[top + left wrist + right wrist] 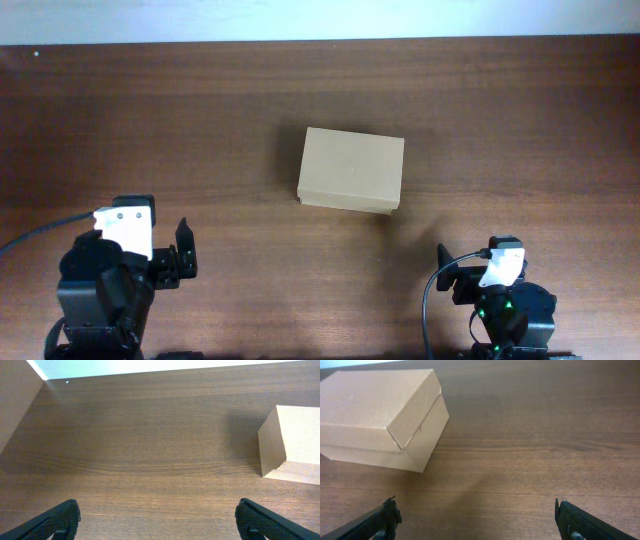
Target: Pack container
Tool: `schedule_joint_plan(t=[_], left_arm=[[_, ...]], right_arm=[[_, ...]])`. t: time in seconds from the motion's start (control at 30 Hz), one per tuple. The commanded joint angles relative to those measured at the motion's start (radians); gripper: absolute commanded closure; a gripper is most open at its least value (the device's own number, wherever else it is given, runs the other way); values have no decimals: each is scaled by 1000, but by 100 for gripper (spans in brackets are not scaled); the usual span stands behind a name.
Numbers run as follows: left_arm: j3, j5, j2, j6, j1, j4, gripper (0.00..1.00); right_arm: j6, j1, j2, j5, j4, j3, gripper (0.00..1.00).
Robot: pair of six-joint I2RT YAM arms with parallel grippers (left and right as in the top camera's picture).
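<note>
As container point(351, 170) sits closed on table point(200, 120), left hand point(157, 510), right hand point(475, 507) splayed

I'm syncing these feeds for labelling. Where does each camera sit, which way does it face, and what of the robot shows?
Overhead: above the table, looking straight down at the container; left arm and right arm show at the bottom edge.
Left wrist: on the left arm, looking forward over the table; left gripper fingertips at bottom corners, container at right.
Right wrist: on the right arm, facing forward; right gripper fingertips at bottom corners, container upper left.
Shared: all three show the closed container.
</note>
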Motion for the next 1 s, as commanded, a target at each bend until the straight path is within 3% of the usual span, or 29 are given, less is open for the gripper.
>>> schedule_joint_plan(t=[0.0, 0.77, 0.83, 0.97], left_arm=[[-2, -3, 2, -13, 6, 2, 1], [-59, -13, -56, -3, 6, 19, 0], [-125, -55, -104, 24, 6, 123, 1], [-322, -56, -221, 25, 6, 480, 0]], right_arm=[[1, -8, -11, -5, 2, -6, 1], [1, -8, -11, -5, 2, -6, 1], [1, -8, -11, -5, 2, -6, 1], [1, -8, -11, -5, 2, -6, 1]])
